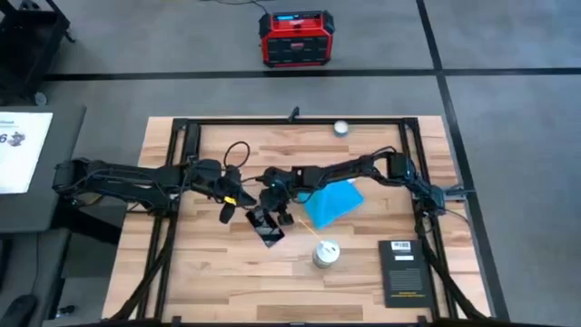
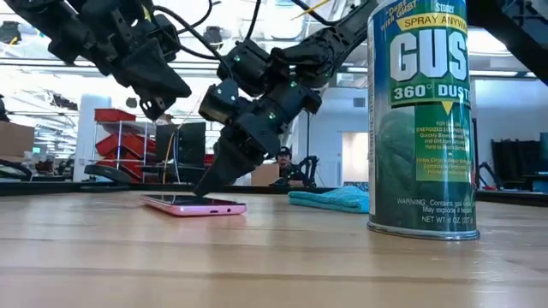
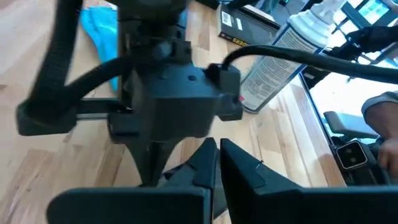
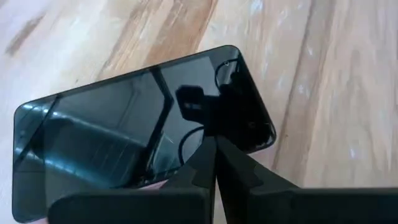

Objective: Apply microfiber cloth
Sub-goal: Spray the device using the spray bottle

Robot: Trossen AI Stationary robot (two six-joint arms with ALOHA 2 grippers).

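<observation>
The blue microfiber cloth [image 1: 332, 202] lies flat on the wooden table, right of centre, and no gripper touches it. In the low view the cloth [image 2: 334, 198] lies behind the spray can. A pink-backed phone [image 1: 267, 228] lies screen up to the cloth's left. My right gripper [image 4: 215, 142] is shut, with its tips down at the phone's screen. My left gripper [image 3: 217, 154] is shut. It hangs above the table just left of the phone [image 2: 193, 204], close beside the right gripper [image 2: 202, 190]. My right gripper's shut fingertips meet the phone's black screen [image 4: 186, 118], toward one end of it. The fingers come from above, slanting down from the table's right. The phone lies flat on the table. Whether the tips press it or only graze it, I cannot tell.
A spray can [image 1: 325, 253] stands near the front, right of the phone. A black booklet [image 1: 406, 271] lies at the front right. A small round silver object [image 1: 340, 128] sits at the far edge. Bare wood [image 1: 191, 272] spreads across the front left.
</observation>
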